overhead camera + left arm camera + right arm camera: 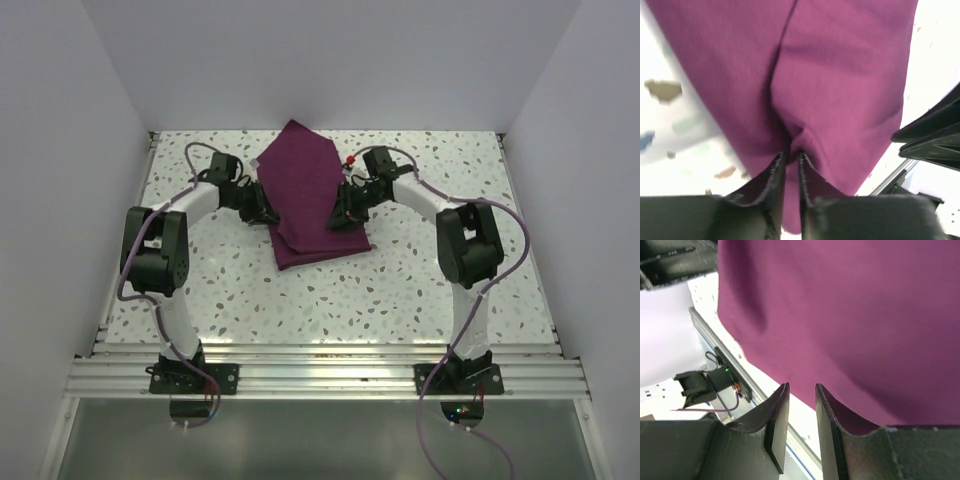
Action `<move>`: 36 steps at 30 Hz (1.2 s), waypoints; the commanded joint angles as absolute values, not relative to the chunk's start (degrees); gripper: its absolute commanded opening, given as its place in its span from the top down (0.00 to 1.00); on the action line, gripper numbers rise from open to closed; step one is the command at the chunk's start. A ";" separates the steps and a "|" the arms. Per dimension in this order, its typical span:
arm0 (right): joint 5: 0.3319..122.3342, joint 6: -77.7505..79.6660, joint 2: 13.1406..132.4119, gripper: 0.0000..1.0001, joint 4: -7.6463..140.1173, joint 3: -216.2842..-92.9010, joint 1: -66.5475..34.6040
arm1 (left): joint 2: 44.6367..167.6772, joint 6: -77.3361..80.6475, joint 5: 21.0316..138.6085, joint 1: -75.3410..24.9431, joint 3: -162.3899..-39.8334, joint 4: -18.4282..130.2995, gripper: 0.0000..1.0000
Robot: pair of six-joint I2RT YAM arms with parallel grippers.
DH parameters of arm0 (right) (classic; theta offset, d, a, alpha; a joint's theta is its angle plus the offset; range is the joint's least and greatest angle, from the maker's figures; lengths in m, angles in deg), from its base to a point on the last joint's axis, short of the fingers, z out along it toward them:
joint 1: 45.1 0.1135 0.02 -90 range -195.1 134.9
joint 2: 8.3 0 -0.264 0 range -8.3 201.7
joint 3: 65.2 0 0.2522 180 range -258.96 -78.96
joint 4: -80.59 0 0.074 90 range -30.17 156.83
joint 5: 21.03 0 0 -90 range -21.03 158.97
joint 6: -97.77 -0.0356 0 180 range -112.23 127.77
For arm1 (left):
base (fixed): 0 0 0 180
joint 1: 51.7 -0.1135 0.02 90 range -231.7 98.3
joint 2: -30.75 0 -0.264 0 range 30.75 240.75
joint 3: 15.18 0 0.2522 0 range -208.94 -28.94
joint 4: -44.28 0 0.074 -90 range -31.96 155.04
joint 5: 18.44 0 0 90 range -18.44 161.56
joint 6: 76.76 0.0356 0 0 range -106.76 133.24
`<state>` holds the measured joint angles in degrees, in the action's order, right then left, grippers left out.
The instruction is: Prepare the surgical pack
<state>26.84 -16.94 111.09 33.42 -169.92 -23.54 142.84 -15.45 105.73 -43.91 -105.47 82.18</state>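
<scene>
Bases of both arms sit nearest, bolted to the rail (320, 375), well apart from the cloth (305, 195).

Top view: cloth is a folded plum bundle lying flat on the speckled table (400, 290). One corner points away from the arms, and a lower layer peeks out along the near edge. Left gripper (262, 212) is at the cloth's left edge, touching it. Right gripper (346, 212) is at the cloth's right edge, near its near-right corner. Both arms bend inward toward the cloth from either side. Can't read either gripper's jaw gap from up here.

Left wrist: left gripper (791, 154) jaws nearly together, only a thin slit between them. A pucker of cloth (840, 75) is drawn into the tips, so it's clamped on a fold. Creases fan out from the pinch point. Cloth fills most of the view, with blurred table to its left. A black part of the other arm sits just beside the cloth's right edge.

Right wrist: right gripper (801, 390) jaws apart, table and rail showing through the gap. Cloth (850, 315) is smooth and sits just beyond the tips. Its edge meets the right-hand finger (840, 425); can't tell if it's touching or just behind. Rail runs along past the cloth's lower-left edge
</scene>
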 commanded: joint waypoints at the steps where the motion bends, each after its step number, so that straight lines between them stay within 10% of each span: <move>1: 25.82 -18.15 111.40 0.68 33.52 -173.53 -20.67 | 136.75 -13.22 103.91 -43.79 -103.21 82.65 0.76; 10: 26.35 -18.25 112.81 0.66 33.17 -173.97 -19.17 | 136.04 -14.01 102.49 -44.23 -105.49 85.73 0.48; 24: 26.52 -17.45 112.11 0.66 33.08 -172.03 -19.17 | 135.69 -17.35 96.62 -46.42 -106.11 93.19 0.61; 36: 26.43 -17.54 112.28 0.67 33.34 -171.95 -19.26 | 135.69 -18.23 97.93 -46.34 -109.27 93.81 0.44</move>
<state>27.28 -17.68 112.55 33.44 -171.93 -19.23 137.42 -17.64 96.90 -46.73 -107.27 93.70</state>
